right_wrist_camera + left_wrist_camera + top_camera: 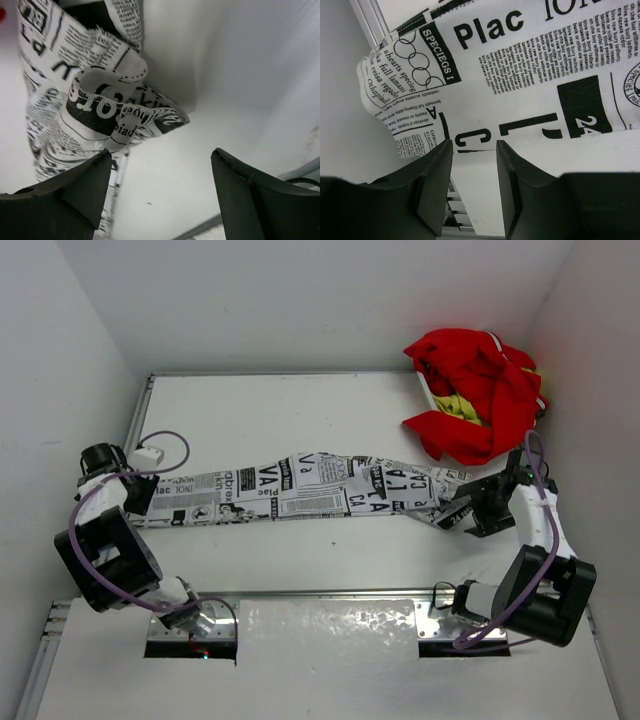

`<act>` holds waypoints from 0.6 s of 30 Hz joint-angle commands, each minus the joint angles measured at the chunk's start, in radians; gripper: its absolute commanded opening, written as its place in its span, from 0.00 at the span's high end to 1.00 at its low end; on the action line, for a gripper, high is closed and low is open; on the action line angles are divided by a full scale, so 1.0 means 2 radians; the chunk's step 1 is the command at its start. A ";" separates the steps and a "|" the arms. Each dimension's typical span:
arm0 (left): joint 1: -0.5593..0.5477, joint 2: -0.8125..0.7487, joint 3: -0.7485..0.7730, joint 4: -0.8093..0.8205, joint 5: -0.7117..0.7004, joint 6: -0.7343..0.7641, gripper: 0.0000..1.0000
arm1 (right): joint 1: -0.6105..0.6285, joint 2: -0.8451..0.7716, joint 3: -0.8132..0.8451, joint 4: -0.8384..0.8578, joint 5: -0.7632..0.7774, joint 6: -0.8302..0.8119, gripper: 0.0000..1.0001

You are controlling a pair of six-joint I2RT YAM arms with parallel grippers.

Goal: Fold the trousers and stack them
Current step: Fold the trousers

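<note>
**Both ends within reach, nothing gripped yet**

My left end effector [474, 150] is open by only a narrow gap and holds nothing; bare bench [475, 180] shows between its fingers [435, 190]. Just ahead of the tips lies one end of the trousers [300, 490], close but, as far as I can tell, not touching. My right end effector [162, 155] stands wide open and is also empty. The other end of the trousers is rucked into a loose curl ahead of it, toward its left finger. Between my two end effectors the trousers lie stretched in one long strip. Beyond my right end effector sits a heap of red clothes [470, 390], apart from the strip.

I judge the step in hand to be taking hold of both ends for a fold. To do it well, I should widen the left opening, go low so one finger slides under every layer, and pinch well in from the edge. On the right I should shift toward the curl and catch the whole bunch, or the layers may slip apart on the lift.

Ahead of my left end effector I read "Plac", "SPECIEGS I" on a black band, "shearts specieg" and "24". The bold letters on the right-hand curl are too bent to read.
</note>
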 commanded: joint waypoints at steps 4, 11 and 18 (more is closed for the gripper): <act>0.001 0.002 0.007 0.016 -0.002 -0.008 0.62 | 0.007 -0.012 -0.015 0.103 0.036 0.122 0.22; 0.001 0.002 0.006 0.010 0.001 -0.017 0.62 | 0.016 0.007 0.005 0.141 0.058 0.111 0.19; 0.001 0.001 -0.009 0.016 -0.010 -0.012 0.62 | 0.025 0.043 -0.027 0.162 0.077 0.111 0.20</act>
